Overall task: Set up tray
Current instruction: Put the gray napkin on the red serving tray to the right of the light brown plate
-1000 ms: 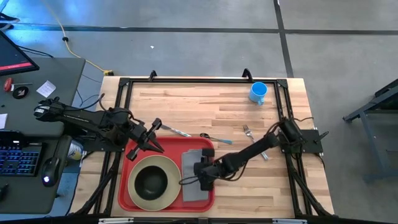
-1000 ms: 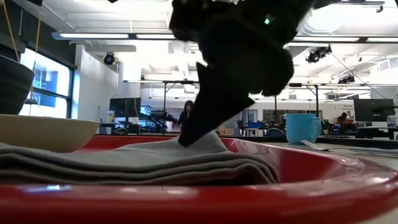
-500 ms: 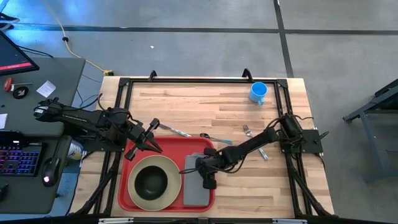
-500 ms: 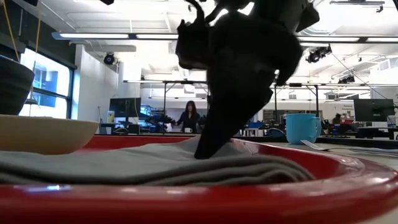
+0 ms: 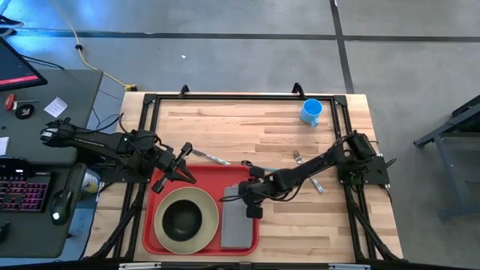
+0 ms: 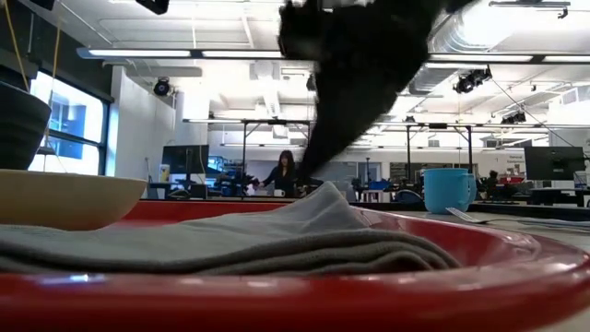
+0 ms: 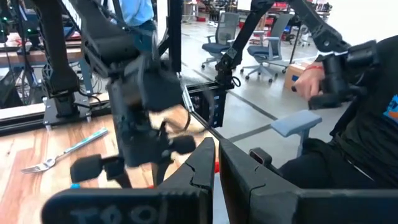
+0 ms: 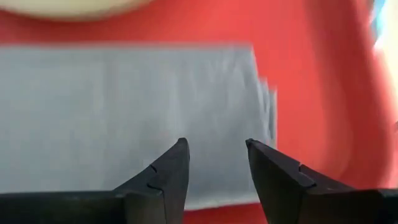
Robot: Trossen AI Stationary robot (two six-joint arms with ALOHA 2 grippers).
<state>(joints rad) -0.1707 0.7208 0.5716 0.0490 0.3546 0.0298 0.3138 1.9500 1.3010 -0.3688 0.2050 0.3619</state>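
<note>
Right gripper (image 5: 250,211) fingers apart, above grey napkin (image 5: 238,226) on red tray (image 5: 216,176); left gripper (image 5: 185,176) closed at tray's rim.

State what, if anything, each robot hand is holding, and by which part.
Nothing is held. The right hand is open above the grey napkin on the tray; the left hand is shut on nothing at the tray's edge.

My high view looks straight down on the whole table. My low view sits at the tray (image 6: 387,286) rim, facing the room. Each wrist view looks past its fingers; the right one shares the napkin (image 8: 124,118).
</note>
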